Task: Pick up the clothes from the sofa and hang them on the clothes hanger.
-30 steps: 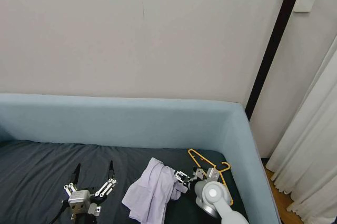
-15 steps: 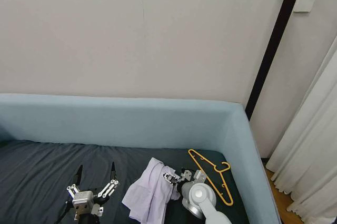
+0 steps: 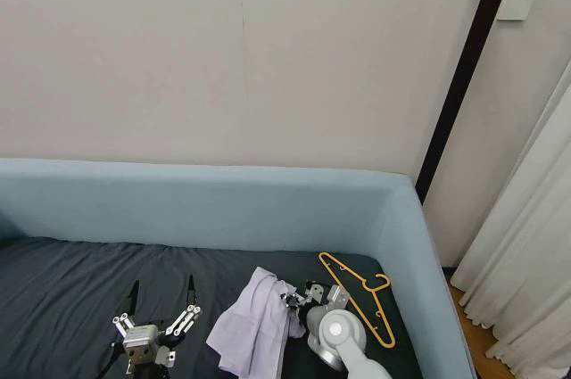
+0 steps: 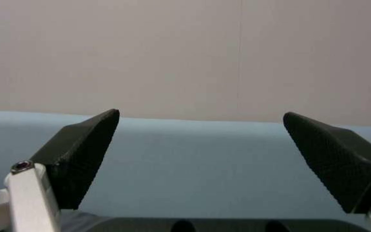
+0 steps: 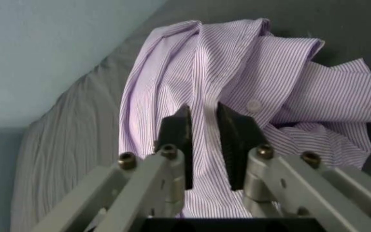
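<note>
A crumpled lilac striped shirt [image 3: 254, 325] lies on the sofa's dark seat [image 3: 62, 290]; the right wrist view shows it close up as the shirt [image 5: 237, 72]. My right gripper [image 3: 291, 298] is at the shirt's right edge. Seen from the wrist, the right gripper [image 5: 204, 140] has its pads nearly together with a fold of cloth pinched between them. An orange clothes hanger [image 3: 357, 294] lies flat on the seat just right of that arm. My left gripper [image 3: 161, 292] hovers open over the seat, left of the shirt. In its own wrist view the left gripper [image 4: 202, 145] holds nothing.
The sofa's light blue back [image 3: 223, 210] runs behind the seat, and its armrest [image 3: 419, 281] closes off the right side. Past the armrest stand a dark door frame [image 3: 464, 76] and a white curtain [image 3: 535, 263]. Bare seat stretches to the left.
My right arm has slid left, bringing its gripper from beside the hanger onto the shirt's edge. The left gripper has sunk slightly.
</note>
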`<state>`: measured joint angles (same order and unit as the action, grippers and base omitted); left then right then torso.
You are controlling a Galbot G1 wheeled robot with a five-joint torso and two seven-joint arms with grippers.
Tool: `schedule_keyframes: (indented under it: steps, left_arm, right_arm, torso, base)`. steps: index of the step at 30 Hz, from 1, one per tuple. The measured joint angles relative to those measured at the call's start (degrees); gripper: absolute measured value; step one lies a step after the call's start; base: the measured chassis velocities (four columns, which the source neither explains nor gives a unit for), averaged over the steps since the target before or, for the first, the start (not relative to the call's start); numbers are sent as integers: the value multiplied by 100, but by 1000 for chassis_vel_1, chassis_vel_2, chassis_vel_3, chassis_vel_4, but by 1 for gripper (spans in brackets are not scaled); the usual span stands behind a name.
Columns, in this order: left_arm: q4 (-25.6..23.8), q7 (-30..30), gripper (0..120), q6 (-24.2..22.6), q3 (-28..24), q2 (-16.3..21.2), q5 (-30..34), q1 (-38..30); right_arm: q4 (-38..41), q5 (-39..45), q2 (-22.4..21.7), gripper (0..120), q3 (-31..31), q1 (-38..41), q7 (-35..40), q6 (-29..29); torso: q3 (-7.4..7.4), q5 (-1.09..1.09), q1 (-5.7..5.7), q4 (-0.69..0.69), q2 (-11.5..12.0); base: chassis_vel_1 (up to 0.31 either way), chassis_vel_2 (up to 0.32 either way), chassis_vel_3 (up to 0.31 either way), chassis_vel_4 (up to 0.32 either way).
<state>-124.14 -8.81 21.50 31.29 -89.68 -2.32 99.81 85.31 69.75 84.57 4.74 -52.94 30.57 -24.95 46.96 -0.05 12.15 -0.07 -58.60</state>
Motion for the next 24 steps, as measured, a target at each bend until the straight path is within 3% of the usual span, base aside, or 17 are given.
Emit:
schedule_keyframes:
  steps: [4,10,16,19,24]
  left_arm:
    - [42,-29,100,20,0,-5,-7,-12]
    - [53,-36,100,28,1,-14,-15,-12]
    - [242,-53,100,97,81,77,-25,-1]
    - [308,-64,100,168,138,152,-7,21]
    - [290,-72,100,199,187,213,25,36]
  right_arm:
    - [-21,-160,-19,0,-59,-17,-139,197]
    - [40,-213,-84,0,-118,-63,-359,432]
    - [330,-212,-216,0,-283,-81,-894,1311]
    - [666,-192,-494,0,-526,3,-1360,2001]
    - [1111,-20,-914,0,-708,221,-1736,2474]
  torso:
    - [0,0,0,0,0]
    - [0,0,0,0,0]
    - [0,0,0,0,0]
    - [0,2,0,1,0]
    - [0,0,0,0,0]
  base:
    - [0,0,0,0]
    - [0,0,0,0]
    - [0,0,0,0]
    - [0,0,0,0]
    - [0,0,0,0]
